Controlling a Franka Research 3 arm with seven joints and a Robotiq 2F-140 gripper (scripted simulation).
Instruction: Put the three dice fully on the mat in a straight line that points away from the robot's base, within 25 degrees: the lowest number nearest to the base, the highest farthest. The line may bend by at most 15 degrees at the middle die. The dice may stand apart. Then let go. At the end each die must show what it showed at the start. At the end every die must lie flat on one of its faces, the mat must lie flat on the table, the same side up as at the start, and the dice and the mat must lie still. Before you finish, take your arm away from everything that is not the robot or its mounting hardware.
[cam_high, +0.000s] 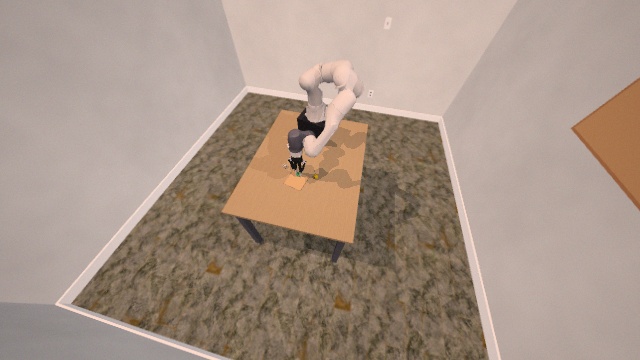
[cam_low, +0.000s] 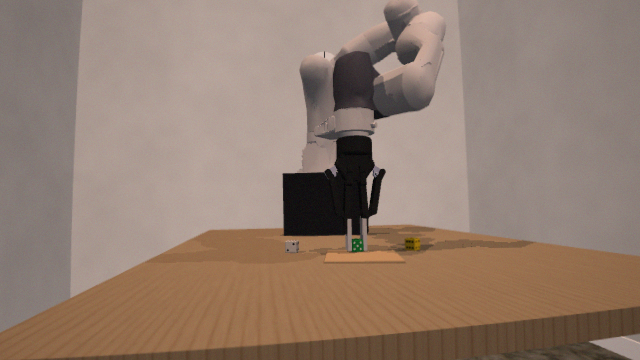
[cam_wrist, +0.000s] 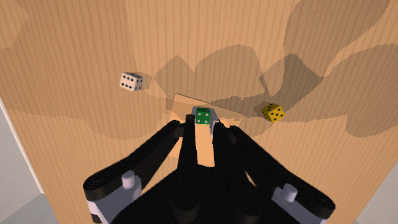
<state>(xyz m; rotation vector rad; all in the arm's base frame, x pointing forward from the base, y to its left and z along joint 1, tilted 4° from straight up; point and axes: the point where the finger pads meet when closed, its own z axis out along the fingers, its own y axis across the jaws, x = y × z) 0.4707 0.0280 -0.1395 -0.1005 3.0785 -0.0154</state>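
Note:
My gripper (cam_high: 298, 174) (cam_low: 356, 247) (cam_wrist: 202, 114) points down and is shut on the green die (cam_high: 298, 174) (cam_low: 357, 245) (cam_wrist: 202, 116), at the mat's edge toward the base. Four pips face the wrist camera. Whether this die touches the mat is unclear. The thin orange mat (cam_high: 296, 183) (cam_low: 365, 258) (cam_wrist: 175, 106) lies on the table, partly hidden by the fingers in the wrist view. The white die (cam_high: 285, 166) (cam_low: 292, 246) (cam_wrist: 131, 81) lies off the mat to the left, six pips showing in the wrist view. The yellow die (cam_high: 316, 176) (cam_low: 412, 244) (cam_wrist: 273, 113) lies off the mat to the right.
The wooden table (cam_high: 295, 210) (cam_low: 320, 305) (cam_wrist: 65, 75) carries everything. The robot's black base (cam_high: 311, 124) (cam_low: 310, 205) stands at its far end, behind the dice in the top and exterior views. Arm shadows fall around the dice.

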